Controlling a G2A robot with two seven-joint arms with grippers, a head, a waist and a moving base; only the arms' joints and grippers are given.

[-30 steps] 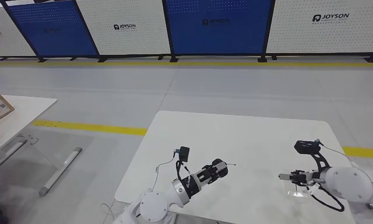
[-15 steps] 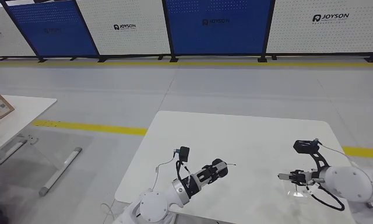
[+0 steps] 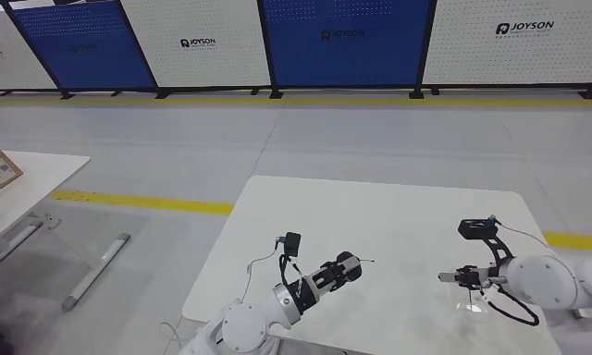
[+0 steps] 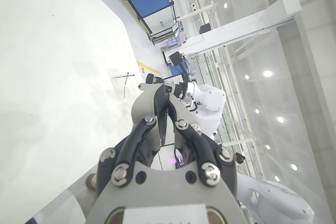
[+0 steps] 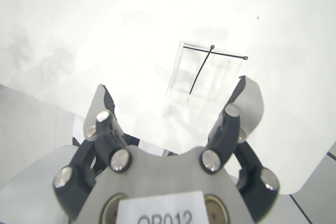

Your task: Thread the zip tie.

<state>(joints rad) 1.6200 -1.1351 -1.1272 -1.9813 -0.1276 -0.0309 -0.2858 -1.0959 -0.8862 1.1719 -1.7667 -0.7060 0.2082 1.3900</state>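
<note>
My right gripper [image 5: 173,84] is spread wide, hanging near the clear block [image 5: 181,78] by the table's [image 3: 388,216] near edge, toward its right corner. Two crossed zip ties [image 5: 209,51] lie on that block. Since a second ago this arm has slid slightly left. My left gripper [image 4: 166,88], over the middle of the table, a little left of centre, is clenched on a thin dark strip [image 3: 367,260].

The right arm [image 3: 541,283], lower right of the top view, has drifted slightly leftward over the table [image 3: 388,216].
</note>
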